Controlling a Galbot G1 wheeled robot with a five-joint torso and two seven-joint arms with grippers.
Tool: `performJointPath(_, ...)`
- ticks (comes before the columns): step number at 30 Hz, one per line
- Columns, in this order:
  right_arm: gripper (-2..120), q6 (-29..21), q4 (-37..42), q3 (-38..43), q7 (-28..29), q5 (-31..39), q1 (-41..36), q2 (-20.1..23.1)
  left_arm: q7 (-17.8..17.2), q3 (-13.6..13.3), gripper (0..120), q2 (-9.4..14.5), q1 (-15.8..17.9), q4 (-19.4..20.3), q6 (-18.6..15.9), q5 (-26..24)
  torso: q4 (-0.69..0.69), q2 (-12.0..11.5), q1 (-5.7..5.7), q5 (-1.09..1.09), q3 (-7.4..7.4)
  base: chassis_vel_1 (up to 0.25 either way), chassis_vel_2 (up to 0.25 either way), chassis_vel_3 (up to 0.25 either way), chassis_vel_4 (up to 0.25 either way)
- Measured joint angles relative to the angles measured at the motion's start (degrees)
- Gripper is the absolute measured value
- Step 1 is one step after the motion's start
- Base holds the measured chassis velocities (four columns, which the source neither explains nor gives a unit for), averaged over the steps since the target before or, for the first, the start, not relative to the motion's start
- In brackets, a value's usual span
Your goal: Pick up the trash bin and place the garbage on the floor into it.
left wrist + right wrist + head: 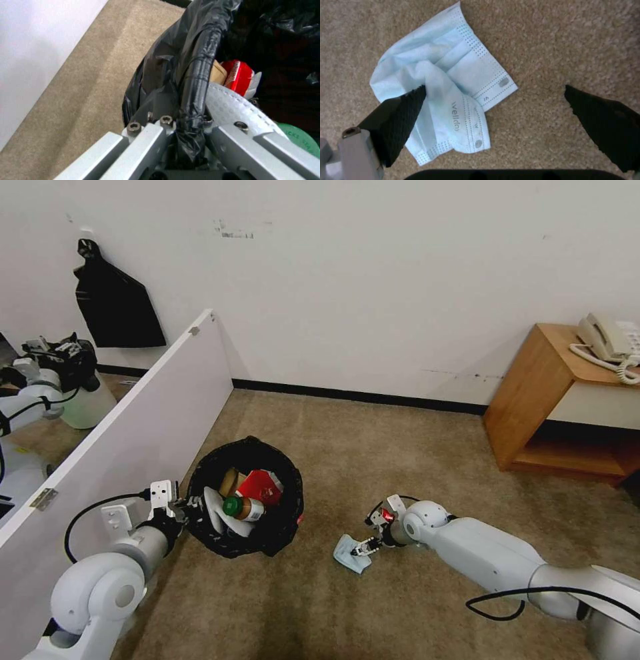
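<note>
Gripping the bag-lined rim of the trash bin, the left gripper is holding it on the carpet beside a white panel. Its jaws are pinching the black plastic. Nearby, the right gripper is hovering spread wide over the light-blue face mask, one fingertip overlapping the mask, while a green-capped bottle, red carton and white slipper are lying inside the bin.
</note>
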State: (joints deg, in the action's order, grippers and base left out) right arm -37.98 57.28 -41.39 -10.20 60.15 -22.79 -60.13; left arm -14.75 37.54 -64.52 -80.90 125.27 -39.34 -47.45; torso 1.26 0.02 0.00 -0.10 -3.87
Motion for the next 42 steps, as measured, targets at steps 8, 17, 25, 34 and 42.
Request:
performJointPath(8, 100, 0.1, -0.6, -0.4, 0.3, -0.2, 0.1, -1.3, 0.3, 0.3, 0, -0.1, -0.4, 0.0, 0.1, 0.2, 0.0, 0.0, 0.0, 0.0, 0.01, 0.0, 0.0, 0.0, 0.0)
performJointPath(17, 100, -0.1, -0.2, -1.2, 1.7, 0.0, 0.1, -2.4, 0.6, 0.5, 0, 0.0, -0.4, 0.2, 0.3, 0.1, -0.01, 0.0, -0.01, 0.02, -0.01, 0.0, 0.0, 0.0, 0.0)
performJointPath(25, 93, -0.3, 2.0, -2.2, 3.2, 2.2, -0.3, -2.9, 0.7, 0.6, 0, 0.2, -0.3, 0.3, 0.4, 0.0, -0.17, 0.0, 0.0, 0.11, -0.03, 0.0, 0.0, 0.0, 0.0)
performJointPath(34, 64, -2.4, 7.2, -3.5, 9.5, 8.4, -0.4, -1.7, 0.7, 0.5, 0, 0.2, -0.2, 0.5, 0.5, -0.2, -0.11, 0.0, 0.0, 0.15, -0.05, 0.0, 0.0, 0.0, 0.0)
performJointPath(42, 36, -2.7, 8.4, -3.6, 11.7, 10.7, -0.6, -1.6, 0.7, 0.2, 0, 0.0, -0.2, 0.5, 0.5, 0.0, -0.09, 0.0, 0.01, 0.12, -0.04, 0.0, 0.0, 0.0, 0.0)
